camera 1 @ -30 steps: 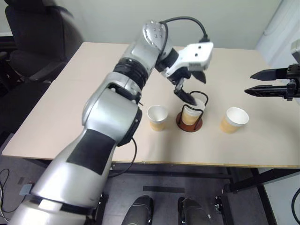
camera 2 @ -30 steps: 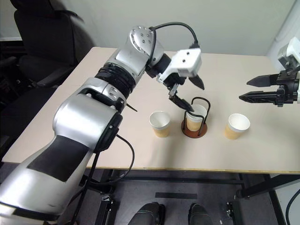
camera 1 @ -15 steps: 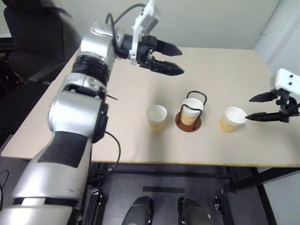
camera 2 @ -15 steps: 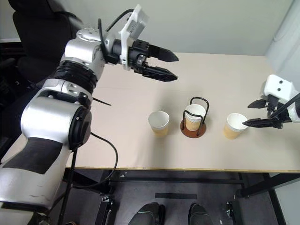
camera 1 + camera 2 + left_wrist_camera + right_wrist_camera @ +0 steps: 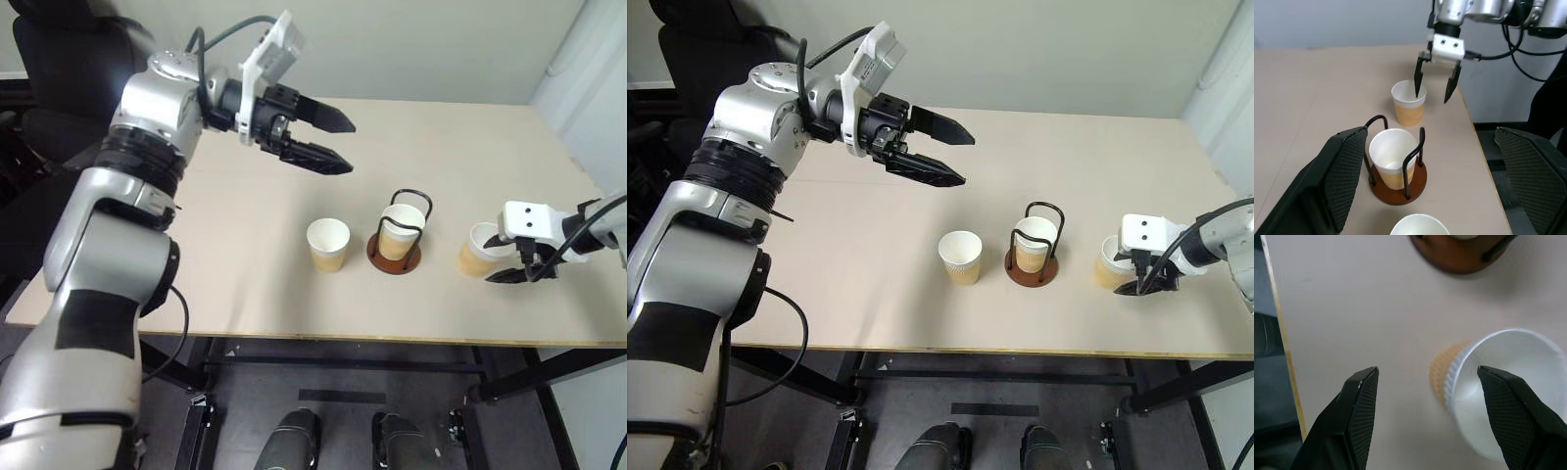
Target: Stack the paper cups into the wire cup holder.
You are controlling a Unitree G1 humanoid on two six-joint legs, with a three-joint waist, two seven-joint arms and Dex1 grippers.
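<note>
— Where are the cups?
— One sits in the wire holder (image 5: 397, 240); two stand on the desk (image 5: 245, 264) either side.
— The pincers?
— Right pincer (image 5: 1434, 86) gapes empty, one finger inside the right cup (image 5: 477, 249). Left pincer (image 5: 328, 143) hangs wide, empty.

No text, label, brand, number or sign can be read anywhere in these pictures. The paper cups (image 5: 328, 244), the wire cup holder (image 5: 397, 235) and the table (image 5: 196, 264) all have plain, unprinted surfaces.
</note>
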